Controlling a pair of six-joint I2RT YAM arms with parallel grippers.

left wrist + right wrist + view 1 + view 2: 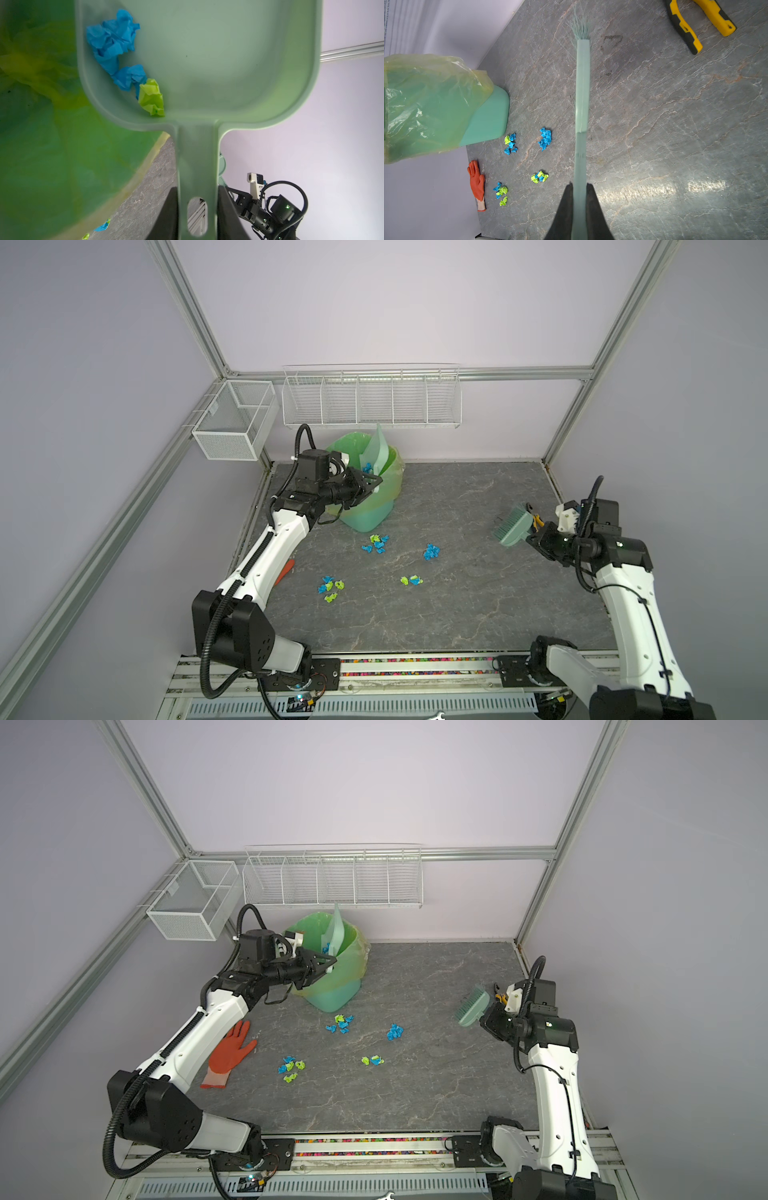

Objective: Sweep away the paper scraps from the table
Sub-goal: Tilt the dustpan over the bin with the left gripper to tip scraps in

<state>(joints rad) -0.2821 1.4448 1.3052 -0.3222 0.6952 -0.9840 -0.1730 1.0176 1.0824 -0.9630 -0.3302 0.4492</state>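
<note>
Blue and lime paper scraps lie in several clusters on the dark grey table. My left gripper is shut on the handle of a pale green dustpan. The pan is tipped up over the green lined bin, with a few scraps still lying in it. My right gripper is shut on the handle of a pale green brush, held above the table's right side, apart from the scraps.
An orange-red glove lies by the left arm. Yellow-handled pliers lie on the table near the brush head. A mesh basket and a wire rack hang on the back walls.
</note>
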